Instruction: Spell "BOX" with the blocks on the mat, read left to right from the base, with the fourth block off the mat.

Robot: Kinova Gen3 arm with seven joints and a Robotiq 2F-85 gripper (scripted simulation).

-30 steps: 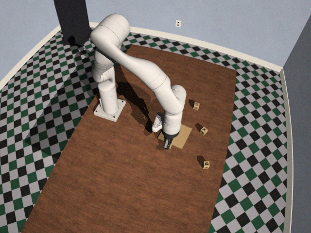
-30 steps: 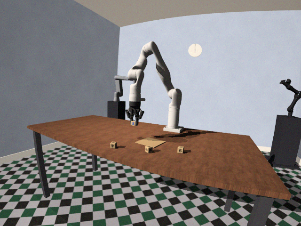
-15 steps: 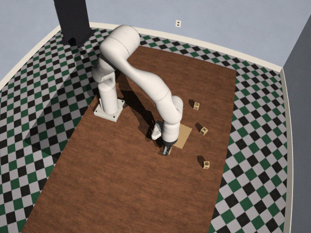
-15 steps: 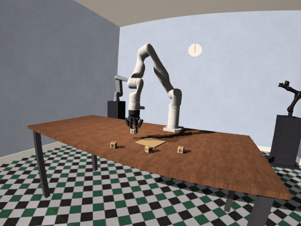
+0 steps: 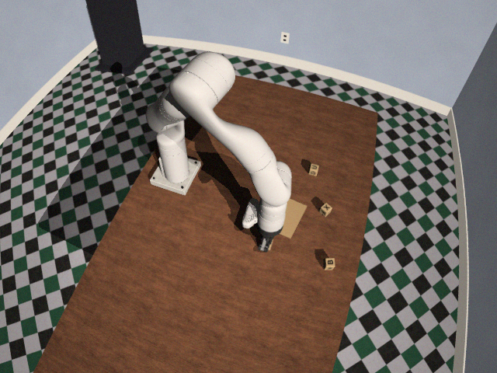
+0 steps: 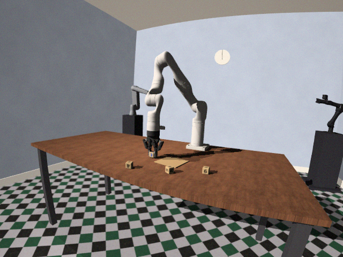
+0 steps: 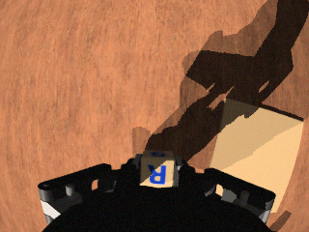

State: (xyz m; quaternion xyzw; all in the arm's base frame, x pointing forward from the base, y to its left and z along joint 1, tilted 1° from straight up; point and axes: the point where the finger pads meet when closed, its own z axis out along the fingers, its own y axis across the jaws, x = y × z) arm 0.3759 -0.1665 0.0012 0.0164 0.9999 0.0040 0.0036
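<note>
Obs., clock directions as in top view. Hand (image 5: 263, 245) (image 6: 152, 155) (image 7: 156, 163) closed on the R-marked block (image 5: 270, 245) (image 6: 151, 155) (image 7: 157, 175), low over the surface (image 5: 192, 260) (image 6: 105, 155) (image 7: 87, 87); contact underneath: cannot tell. Mat (image 5: 294, 218) (image 6: 171, 161) (image 7: 256, 145) just beside, toward 1–2 o'clock, none of the task's blocks on it. From the hand: D/U block (image 5: 314, 169) (image 6: 206, 169) at 1, X block (image 5: 325, 209) (image 6: 169, 169) at 2, B block (image 5: 329, 263) (image 6: 129, 165) between 3 and 4, all off the mat.

Risks (judged):
- Opening before the base seats: drop, tip, wrong face up.
- Pressing on after contact: block skews in the grip.
- Low sweep toward 1–2: block or fingertip catches the mat edge, drags or folds it.
- R seems uppermost, an O-like mark on a side. If this is the O block, placing it unturned spoils the word.
</note>
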